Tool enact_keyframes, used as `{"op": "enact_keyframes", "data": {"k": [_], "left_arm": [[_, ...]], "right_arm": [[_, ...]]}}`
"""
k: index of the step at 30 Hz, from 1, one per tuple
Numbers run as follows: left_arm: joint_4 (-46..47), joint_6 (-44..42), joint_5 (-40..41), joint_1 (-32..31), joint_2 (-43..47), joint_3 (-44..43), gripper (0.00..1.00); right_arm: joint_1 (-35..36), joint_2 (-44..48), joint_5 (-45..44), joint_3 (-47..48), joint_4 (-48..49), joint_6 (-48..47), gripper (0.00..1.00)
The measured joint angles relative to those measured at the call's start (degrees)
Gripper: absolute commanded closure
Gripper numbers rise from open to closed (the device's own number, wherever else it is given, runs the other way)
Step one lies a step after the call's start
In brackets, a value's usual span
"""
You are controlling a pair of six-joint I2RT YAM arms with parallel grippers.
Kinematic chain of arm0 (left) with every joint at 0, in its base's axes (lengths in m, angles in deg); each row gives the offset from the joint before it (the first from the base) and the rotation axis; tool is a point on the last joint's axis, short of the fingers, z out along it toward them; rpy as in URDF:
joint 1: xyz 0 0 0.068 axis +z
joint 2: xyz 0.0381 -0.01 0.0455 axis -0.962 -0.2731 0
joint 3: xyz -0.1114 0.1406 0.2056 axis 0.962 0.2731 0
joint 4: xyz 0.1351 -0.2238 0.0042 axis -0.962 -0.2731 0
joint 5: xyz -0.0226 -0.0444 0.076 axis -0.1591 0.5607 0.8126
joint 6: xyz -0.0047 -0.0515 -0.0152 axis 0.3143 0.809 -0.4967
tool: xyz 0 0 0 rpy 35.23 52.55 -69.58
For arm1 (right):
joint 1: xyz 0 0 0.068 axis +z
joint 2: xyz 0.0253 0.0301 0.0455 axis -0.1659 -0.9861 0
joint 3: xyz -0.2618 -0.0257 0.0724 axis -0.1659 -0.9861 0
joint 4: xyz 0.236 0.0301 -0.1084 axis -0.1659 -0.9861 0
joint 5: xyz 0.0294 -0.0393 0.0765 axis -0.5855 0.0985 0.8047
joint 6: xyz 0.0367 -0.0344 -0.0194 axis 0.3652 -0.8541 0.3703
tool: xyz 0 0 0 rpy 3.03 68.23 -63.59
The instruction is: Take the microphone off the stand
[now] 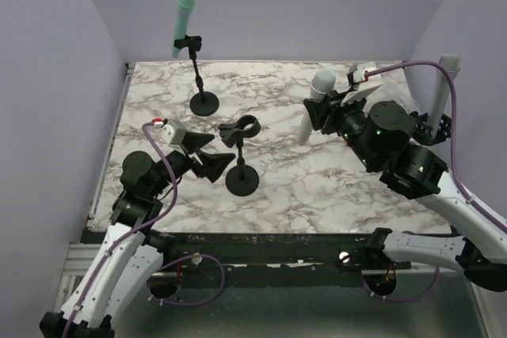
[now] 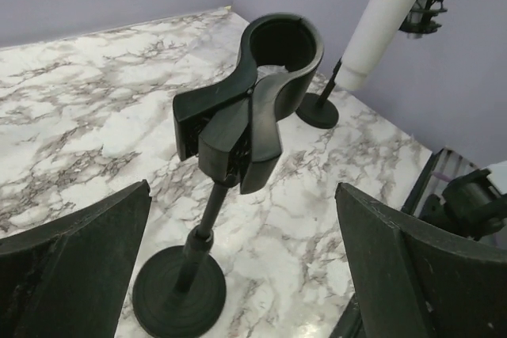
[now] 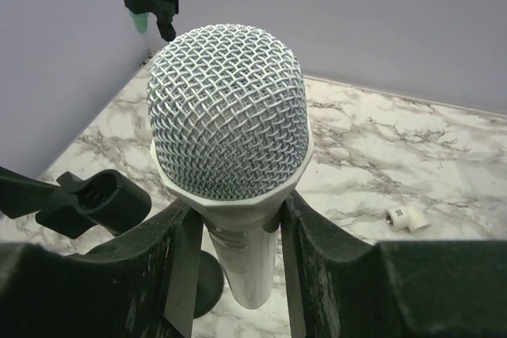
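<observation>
My right gripper point(image 1: 321, 111) is shut on a white microphone point(image 1: 314, 104) with a silver mesh head and holds it upright above the table. In the right wrist view the fingers point(image 3: 313, 275) clamp the microphone point(image 3: 230, 124) just under its head. The empty black stand point(image 1: 240, 152) is at the table's middle, apart from the microphone. Its open clip point(image 2: 253, 108) and round base point(image 2: 178, 298) fill the left wrist view. My left gripper point(image 1: 209, 153) is open, its jaws wide on either side of the stand, touching nothing. The microphone's handle point(image 2: 384, 21) shows behind the stand.
A green microphone point(image 1: 183, 20) sits in a second stand point(image 1: 203, 102) at the back left. Another white microphone point(image 1: 445, 83) is clipped in a stand at the far right. A small white part point(image 3: 406, 218) lies on the marble table point(image 1: 285, 172).
</observation>
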Motion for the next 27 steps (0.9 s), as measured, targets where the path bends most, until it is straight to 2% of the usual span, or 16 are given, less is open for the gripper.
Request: {"op": "enact_keyframes", "data": {"k": [5, 9, 11, 18, 24, 27], "left_arm": [[-16.7, 4.9, 2.7, 0.1, 1.4, -12.7, 0.04], [-30.1, 13.2, 2.8, 3.1, -7.3, -29.5, 0.02], [-32.9, 17.8, 1.9, 4.8, -11.8, -33.4, 0.02], [-37.4, 28.6, 2.1, 5.7, -15.3, -29.6, 0.02], [-26.9, 33.0, -0.8, 5.0, -14.8, -22.2, 0.02], [-24.5, 33.7, -1.0, 4.0, -14.8, -19.1, 0.09]], "right_arm": [[0.0, 0.2, 1.3, -0.9, -0.4, 1.3, 0.99], [0.0, 0.4, 2.4, -1.7, -0.5, 2.4, 0.99], [0.0, 0.4, 3.0, -1.8, -0.6, 2.9, 0.99], [0.0, 1.2, 3.9, -1.9, -0.9, 3.8, 0.99], [0.0, 2.0, 4.0, -2.1, -0.9, 3.9, 0.99], [0.0, 1.7, 4.4, -2.1, -0.9, 4.0, 0.99]]}}
